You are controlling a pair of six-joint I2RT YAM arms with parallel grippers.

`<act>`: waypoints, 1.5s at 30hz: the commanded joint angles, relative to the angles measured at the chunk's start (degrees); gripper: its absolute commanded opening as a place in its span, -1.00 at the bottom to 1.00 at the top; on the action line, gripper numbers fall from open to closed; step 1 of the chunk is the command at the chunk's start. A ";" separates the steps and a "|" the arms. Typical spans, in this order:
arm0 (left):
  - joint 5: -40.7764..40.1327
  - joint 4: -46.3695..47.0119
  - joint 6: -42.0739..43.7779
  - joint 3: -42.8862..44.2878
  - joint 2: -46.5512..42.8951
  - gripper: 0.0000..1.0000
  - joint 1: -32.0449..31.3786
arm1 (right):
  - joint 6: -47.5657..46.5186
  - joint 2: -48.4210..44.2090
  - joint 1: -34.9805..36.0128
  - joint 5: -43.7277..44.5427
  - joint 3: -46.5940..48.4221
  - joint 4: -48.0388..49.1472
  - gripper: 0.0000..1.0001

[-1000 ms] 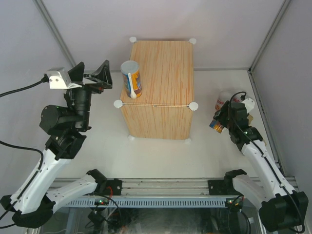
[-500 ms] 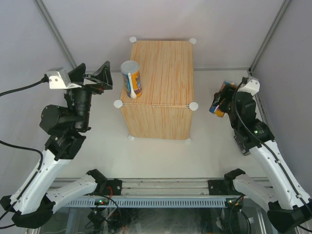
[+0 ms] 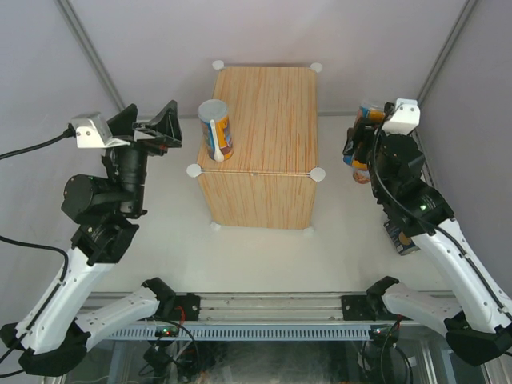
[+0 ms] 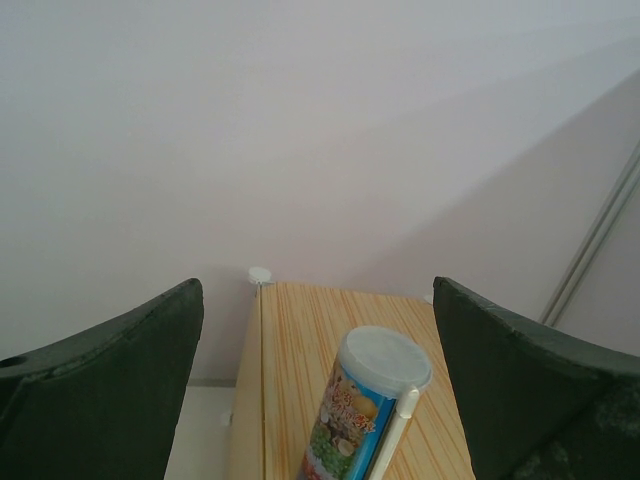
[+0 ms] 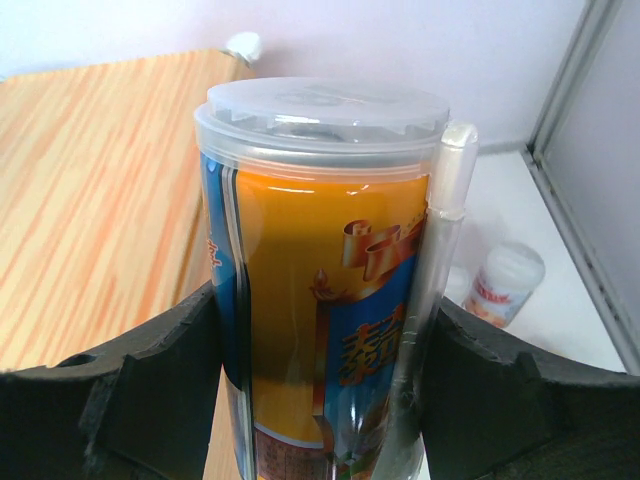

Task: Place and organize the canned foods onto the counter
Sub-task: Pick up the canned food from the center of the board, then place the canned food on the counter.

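Top camera overhead, looking down; wrist cameras low, near, both sharing counter (image 3: 272, 120).

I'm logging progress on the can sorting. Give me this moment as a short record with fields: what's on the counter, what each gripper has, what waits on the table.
on counter: one tall blue-orange can, upright, by the near left corner of the top
left gripper: open, empty, left of the counter
right gripper: shut on second tall can, raised to the right of the counter
on table: short white-red can, upright, beyond the held can
other cans: not clearly visible
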 commanded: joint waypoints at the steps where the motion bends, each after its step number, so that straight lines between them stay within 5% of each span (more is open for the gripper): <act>1: 0.73 1.16 0.96 1.82 0.24 1.00 0.80 | -9.54 1.39 4.84 3.73 6.99 15.89 -1.00; 18: 2.65 -0.05 -3.76 0.54 -0.99 1.00 1.13 | -16.43 14.62 15.43 0.13 14.19 26.68 -1.00; 45: 4.65 -3.15 -4.18 2.45 0.04 1.00 1.13 | -21.00 18.50 21.59 -0.54 2.62 45.24 -1.00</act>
